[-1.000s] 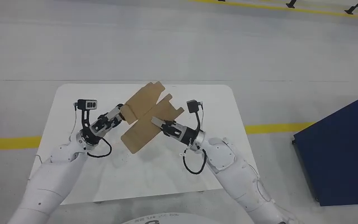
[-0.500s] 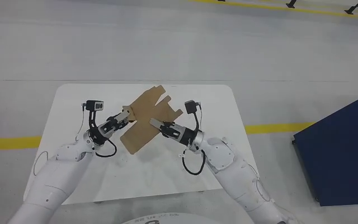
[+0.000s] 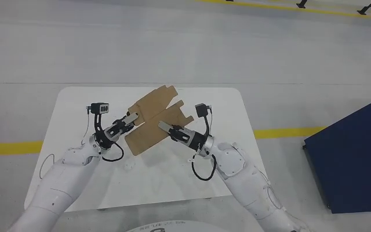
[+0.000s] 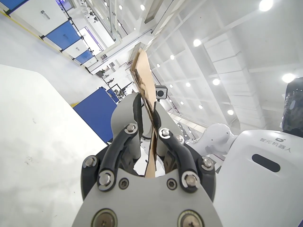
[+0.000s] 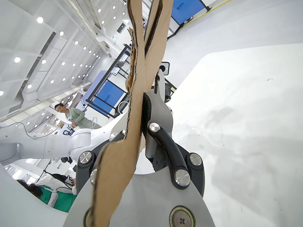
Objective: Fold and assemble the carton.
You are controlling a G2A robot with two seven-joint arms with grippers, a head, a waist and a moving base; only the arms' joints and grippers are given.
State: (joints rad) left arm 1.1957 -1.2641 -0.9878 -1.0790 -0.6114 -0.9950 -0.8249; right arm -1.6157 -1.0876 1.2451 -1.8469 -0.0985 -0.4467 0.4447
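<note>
in the right wrist view the carton (image 5: 136,90) runs off the top edge, so its flap ends are cut off. it also covers part of one finger of the right gripper (image 5: 139,103) clamped on it. in the left wrist view it's edge-on, faces hidden, and its lower end drops behind the body of the left gripper (image 4: 147,106). from the top view the carton hides part of the table (image 3: 75,104), and the fingertips are too small to make out.
</note>
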